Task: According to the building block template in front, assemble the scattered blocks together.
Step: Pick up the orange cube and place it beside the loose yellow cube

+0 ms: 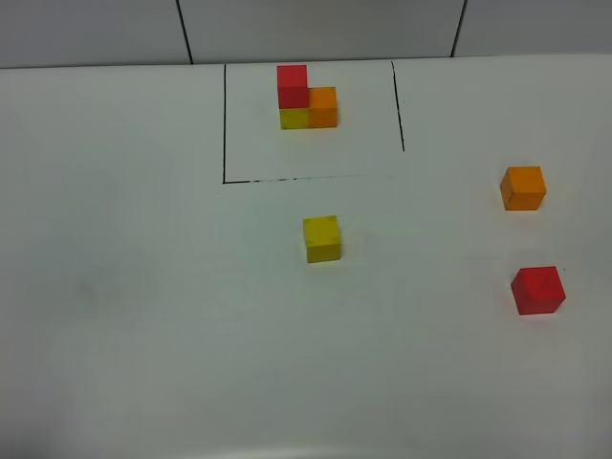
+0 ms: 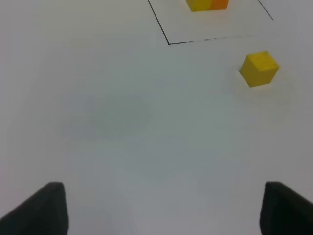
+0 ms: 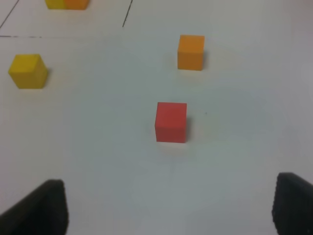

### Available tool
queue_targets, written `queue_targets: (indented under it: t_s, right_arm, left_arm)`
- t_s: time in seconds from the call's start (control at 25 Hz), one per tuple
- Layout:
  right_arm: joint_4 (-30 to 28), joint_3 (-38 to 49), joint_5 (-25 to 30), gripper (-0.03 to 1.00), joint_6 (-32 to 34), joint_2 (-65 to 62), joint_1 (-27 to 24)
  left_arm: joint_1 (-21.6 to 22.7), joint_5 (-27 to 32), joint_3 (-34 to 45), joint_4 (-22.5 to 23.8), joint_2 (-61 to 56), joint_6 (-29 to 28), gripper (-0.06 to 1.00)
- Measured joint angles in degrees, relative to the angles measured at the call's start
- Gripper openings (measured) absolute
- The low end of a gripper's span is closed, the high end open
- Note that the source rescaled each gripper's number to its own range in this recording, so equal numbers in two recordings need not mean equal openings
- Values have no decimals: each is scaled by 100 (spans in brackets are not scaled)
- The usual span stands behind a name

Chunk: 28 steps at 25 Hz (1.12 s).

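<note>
A white table (image 1: 143, 316) fills nearly the whole high view, with a tiled wall (image 1: 316, 29) along its far edge. A black outline (image 1: 224, 124) is drawn on the far middle of the table: 2 side lines and a faint front line.

Inside it, towards the far end, stands the template (image 1: 306, 98), 3 cubes touching in an L shape. A red cube sits on a yellow one and an orange one stands against the yellow one's right side. Its bottom row runs left to right, roughly along the front line, and the red cube makes the upright leg.

The 3 loose cubes lie flat on the table, well apart from each other, and being cubes they have no long axis. The yellow cube (image 1: 322, 238) is near the middle, just in front of the outline, with only bare table and the front line between it and the template. It turns a corner towards the left wrist camera. The orange cube (image 1: 523, 187) sits far right, outside the outline. The red cube (image 1: 537, 290) lies nearer than it, slightly turned.

The left gripper (image 2: 166, 208) is spread wide over bare table, with the yellow cube ahead and to one side. The right gripper (image 3: 171, 205) also gapes, with the red cube ahead.
</note>
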Motion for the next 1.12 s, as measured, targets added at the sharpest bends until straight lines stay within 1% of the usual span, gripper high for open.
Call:
queue_targets:
  t_s: [0.12,0.32,0.52,0.84,1.12]
  right_arm:
    - [0,0,0,71,0,0,0]
    - [0,0,0,71,0,0,0]
    - [0,0,0,71,0,0,0]
    - [0,0,-4,71,0,0,0]
    - [0,0,-4,71,0,0,0]
  left_arm:
    - [0,0,0,0,0,0,56]
    - [30,0,0,0,0,0,43]
    - [248,0,0,0,0,4,32]
    - [311,0,0,0,0,4,19]
    - [311,0,0,-6,0,14,13]
